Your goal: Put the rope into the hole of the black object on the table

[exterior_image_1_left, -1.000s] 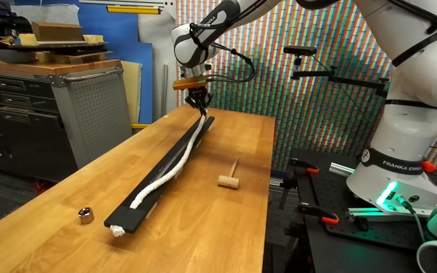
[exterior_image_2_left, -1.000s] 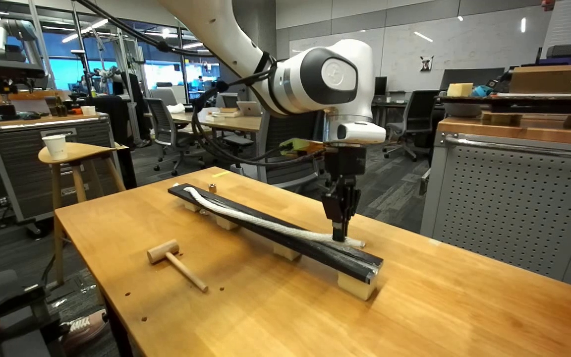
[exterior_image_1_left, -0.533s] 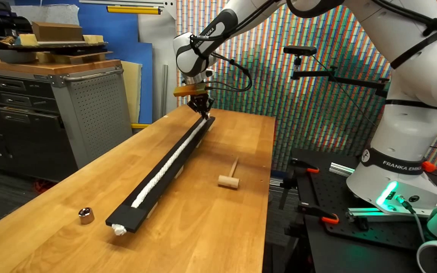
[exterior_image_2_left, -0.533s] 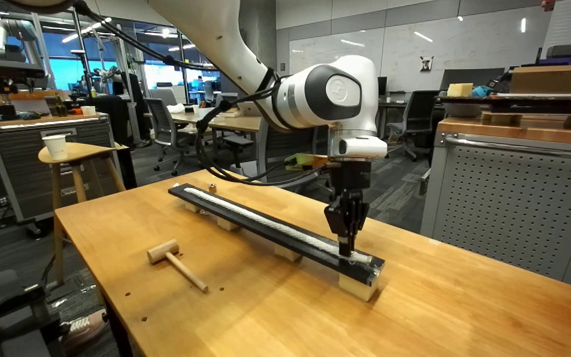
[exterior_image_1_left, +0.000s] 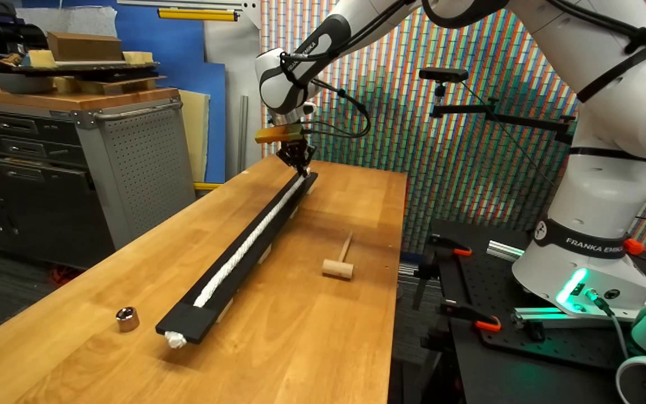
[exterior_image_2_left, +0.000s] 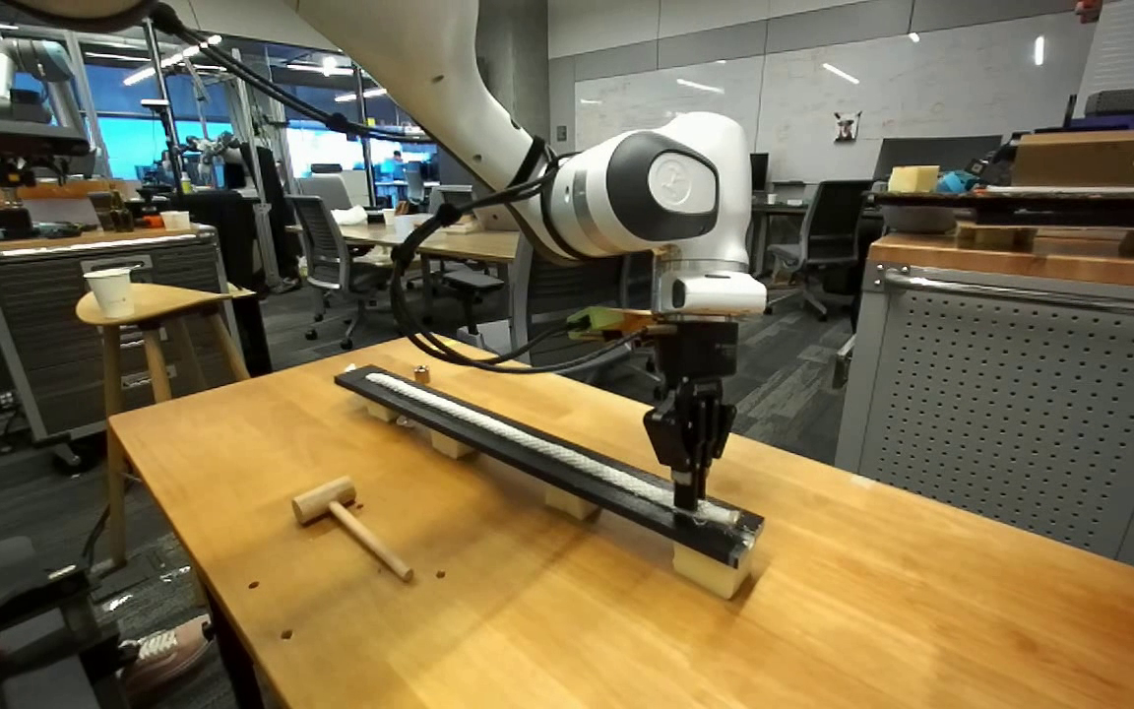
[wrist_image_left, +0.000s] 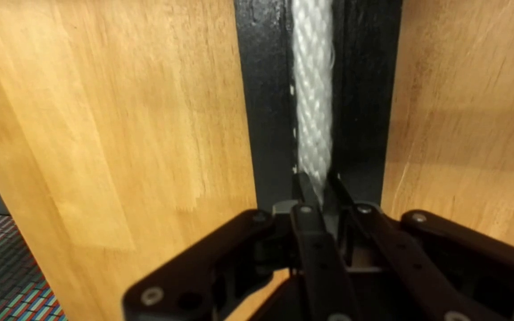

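Black metal tool (wrist_image_left: 318,179) pointing straight down, clenched on a white braided rope (wrist_image_left: 314,80), with a slim fingertip (wrist_image_left: 305,191) on either side, close to one end of a long, slim, black bar (wrist_image_left: 270,111). In both exterior views, a straight run of that rope along the bar's narrow lengthwise groove (wrist_image_left: 337,89), from a flat black end plate (exterior_image_1_left: 191,321) all the way to the tool. Just past the fingertips, a short free end of rope close to the bar's tip; impossible to tell whether seated fully in the groove there. At the opposite tip, beneath the plate, a frayed white tuft (exterior_image_1_left: 175,340).

Above the tool, an amber box-shaped piece (exterior_image_1_left: 279,133) and a jointed white-and-grey robot arm (exterior_image_2_left: 661,187) with black cables (exterior_image_2_left: 446,214). Beneath the bar, pale blocks (exterior_image_2_left: 712,569), between it and a smooth, light-brown wooden desk (exterior_image_1_left: 323,336). On the robot's side of the bar, well apart from it, a small tan wooden mallet (exterior_image_2_left: 324,500) lying flat. On the other side, near the plate, a small shiny copper-coloured hollow cylinder (exterior_image_1_left: 127,320). Past the desk, in an exterior view, a pale wooden stool (exterior_image_2_left: 176,298) bearing a white cup (exterior_image_2_left: 111,292), and a grey metal cabinet (exterior_image_2_left: 1005,394) with a perforated side.
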You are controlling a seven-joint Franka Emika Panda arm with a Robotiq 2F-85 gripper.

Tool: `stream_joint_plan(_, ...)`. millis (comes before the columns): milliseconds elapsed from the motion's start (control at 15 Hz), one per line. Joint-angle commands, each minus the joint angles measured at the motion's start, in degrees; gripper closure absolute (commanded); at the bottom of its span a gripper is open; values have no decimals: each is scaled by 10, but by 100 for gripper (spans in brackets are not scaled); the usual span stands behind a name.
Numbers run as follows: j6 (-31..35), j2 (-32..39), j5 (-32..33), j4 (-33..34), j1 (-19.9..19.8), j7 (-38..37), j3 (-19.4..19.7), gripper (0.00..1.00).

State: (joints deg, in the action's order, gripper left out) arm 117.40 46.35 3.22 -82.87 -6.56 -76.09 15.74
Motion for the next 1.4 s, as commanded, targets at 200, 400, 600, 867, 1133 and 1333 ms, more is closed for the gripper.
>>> stream_joint_plan(200, 4, 6, 8, 14, -1, -14, 12, 36)
stream_joint_plan(400, 4, 2, 6, 12, -3, -13, 13, 14)
stream_joint_plan(600, 4, -7, 4, 10, -4, -9, 13, 0)
stream_joint_plan(867, 3, -40, 5, 0, -1, 9, 7, 0)
stream_joint_plan(1133, -11, -102, 3, -25, -2, 95, -16, 0)
stream_joint_plan(1333, -9, -154, 1, -50, -1, 179, -32, 0)
